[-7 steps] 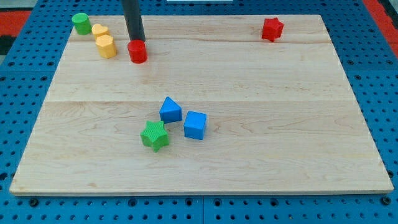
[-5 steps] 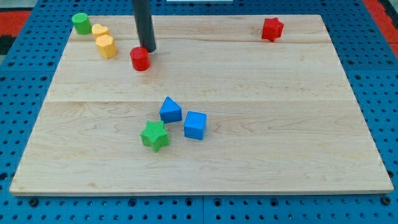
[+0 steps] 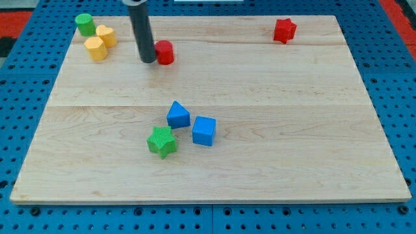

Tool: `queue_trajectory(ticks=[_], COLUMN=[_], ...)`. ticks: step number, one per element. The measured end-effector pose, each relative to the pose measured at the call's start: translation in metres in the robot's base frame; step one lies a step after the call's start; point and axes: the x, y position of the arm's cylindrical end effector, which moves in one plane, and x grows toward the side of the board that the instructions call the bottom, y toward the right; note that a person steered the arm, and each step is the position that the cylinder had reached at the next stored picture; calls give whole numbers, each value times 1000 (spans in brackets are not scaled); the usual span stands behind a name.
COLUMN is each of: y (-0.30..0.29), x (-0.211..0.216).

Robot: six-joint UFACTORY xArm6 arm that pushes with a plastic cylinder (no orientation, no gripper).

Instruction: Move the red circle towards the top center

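Note:
The red circle [image 3: 165, 52] is a short red cylinder on the wooden board [image 3: 273, 149], in the upper left part of the view. My tip [image 3: 148, 60] stands at the circle's left side, touching or nearly touching it. The dark rod rises from there to the view's top edge.
Two yellow blocks [image 3: 96, 48] [image 3: 106, 35] and a green cylinder [image 3: 84, 24] sit at the top left corner. A red star [image 3: 284, 30] sits at the top right. A blue triangular block [image 3: 177, 115], a blue cube [image 3: 204, 130] and a green star [image 3: 161, 142] cluster near the middle.
The red circle has slid to the right and slightly up. My tip went from its top right to its left side. The lower yellow block shifted left.

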Motion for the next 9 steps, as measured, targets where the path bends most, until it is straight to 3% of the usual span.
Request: queue_trajectory(ticks=[1,3,5,7,8,9], y=[52,5,101,71,107,151], x=[-4,-14,-28,-52,-70,-55])
